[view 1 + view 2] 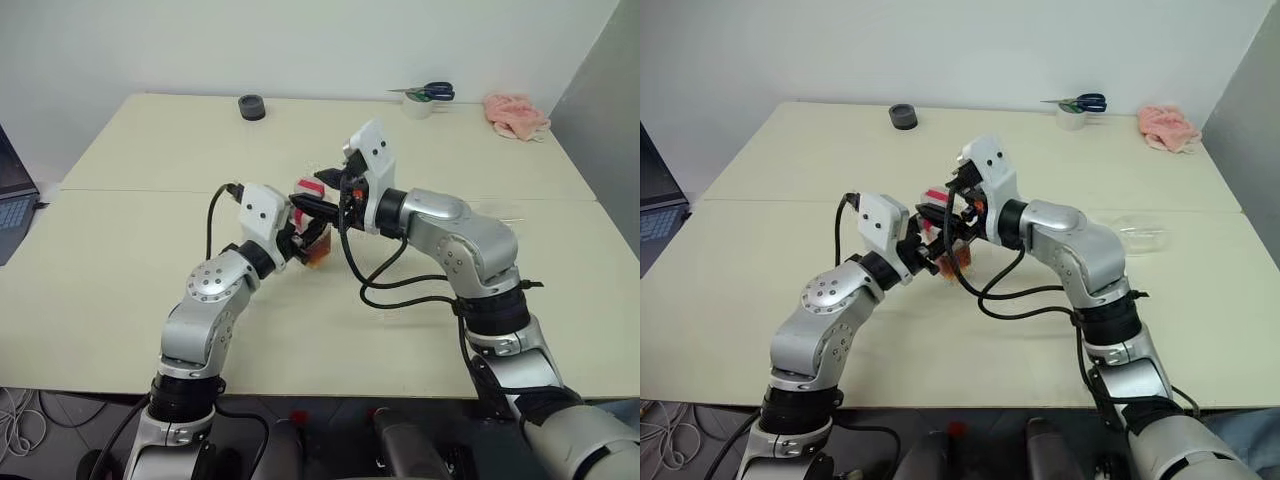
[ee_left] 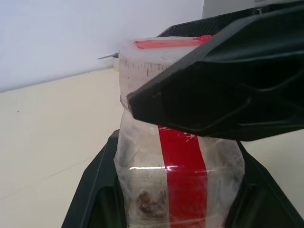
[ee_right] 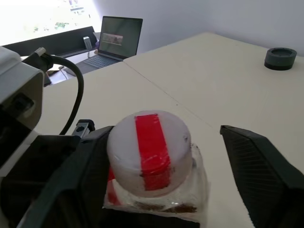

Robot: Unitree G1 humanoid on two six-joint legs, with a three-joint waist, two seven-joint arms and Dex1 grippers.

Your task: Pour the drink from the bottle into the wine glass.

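My left gripper (image 1: 303, 240) is shut on the body of the bottle (image 2: 178, 180), a clear plastic one with a red label strip, and holds it above the middle of the table. The amber drink (image 1: 318, 258) sits in its low end. The bottle's cap (image 3: 149, 147) is white with a red strip across its top. My right gripper (image 3: 159, 135) comes in from the right and is open around that cap, with a gap beside one finger (image 3: 259, 166). Right of my right forearm a faint clear shape on the table looks like the wine glass (image 1: 1135, 232).
A black ring (image 1: 252, 106) lies at the back of the cream table (image 1: 120, 300). A white cup with scissors (image 1: 428, 96) and a pink cloth (image 1: 516, 115) are at the back right. A laptop (image 3: 118, 35) stands off the left side.
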